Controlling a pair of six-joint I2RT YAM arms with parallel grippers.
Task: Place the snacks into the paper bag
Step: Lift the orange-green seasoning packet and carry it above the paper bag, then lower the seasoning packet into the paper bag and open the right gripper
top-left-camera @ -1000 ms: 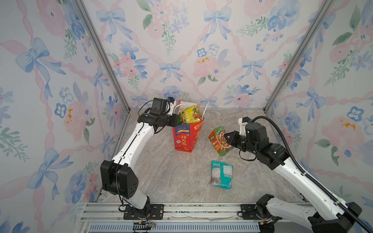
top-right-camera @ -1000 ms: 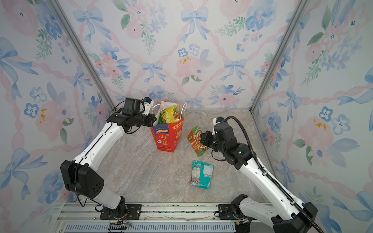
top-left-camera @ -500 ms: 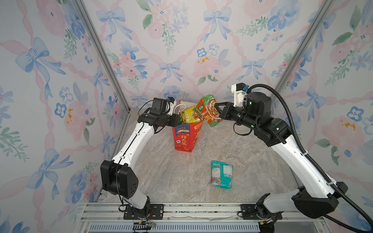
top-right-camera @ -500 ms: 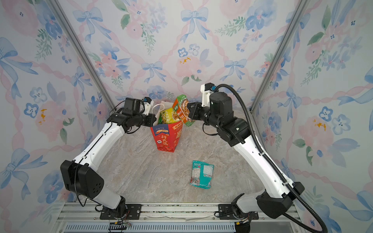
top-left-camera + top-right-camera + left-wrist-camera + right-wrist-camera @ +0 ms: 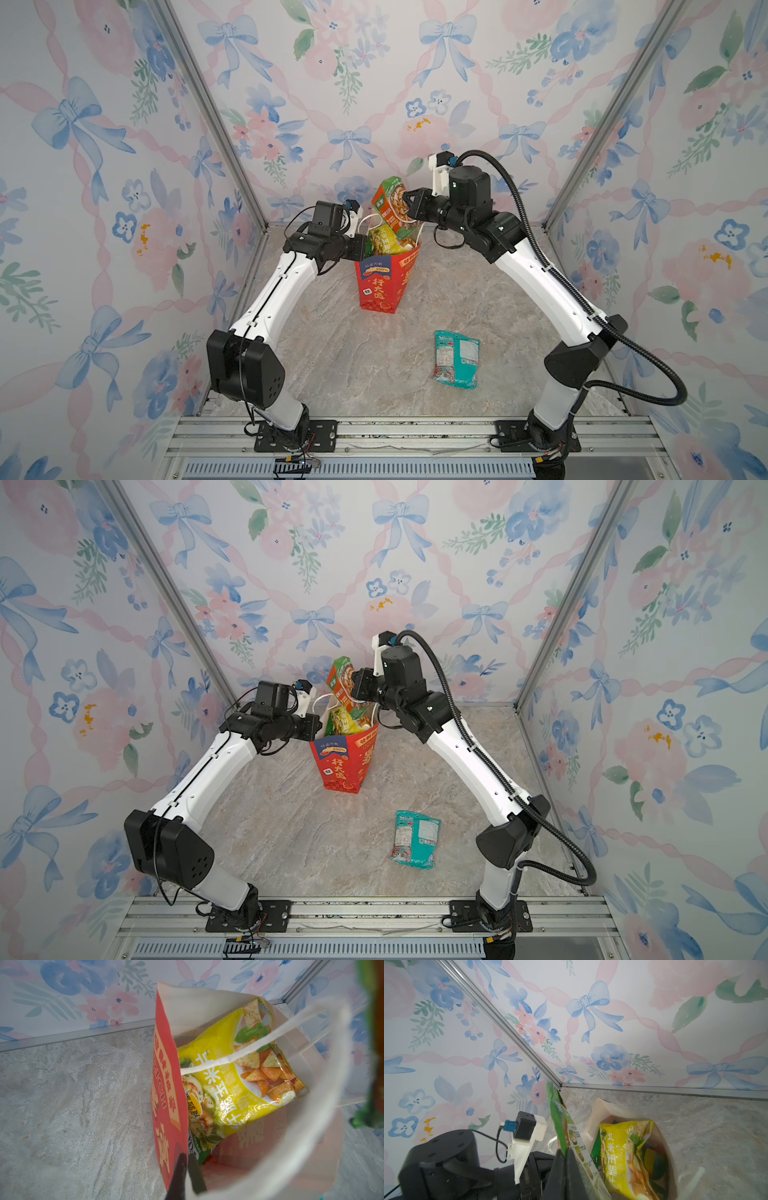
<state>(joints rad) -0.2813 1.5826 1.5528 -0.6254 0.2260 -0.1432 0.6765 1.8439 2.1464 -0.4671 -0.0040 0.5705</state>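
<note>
My right gripper (image 5: 409, 203) lifted green-orange packet (image 5: 392, 206) off table | swung it across | now tilted above paper bag (image 5: 384, 276) mouth, just over yellow packet (image 5: 384, 243)

Walls (image 5: 374, 83): three panels, pale, printed with blue bows, pink ribbons, flowers and green leaves.
Corner posts (image 5: 208, 104): slim grey metal strips.
Desk (image 5: 353, 365): grey-beige marbled stone look.
Front rail (image 5: 353, 916): silver metal, slotted.
Light: soft, even.
</note>
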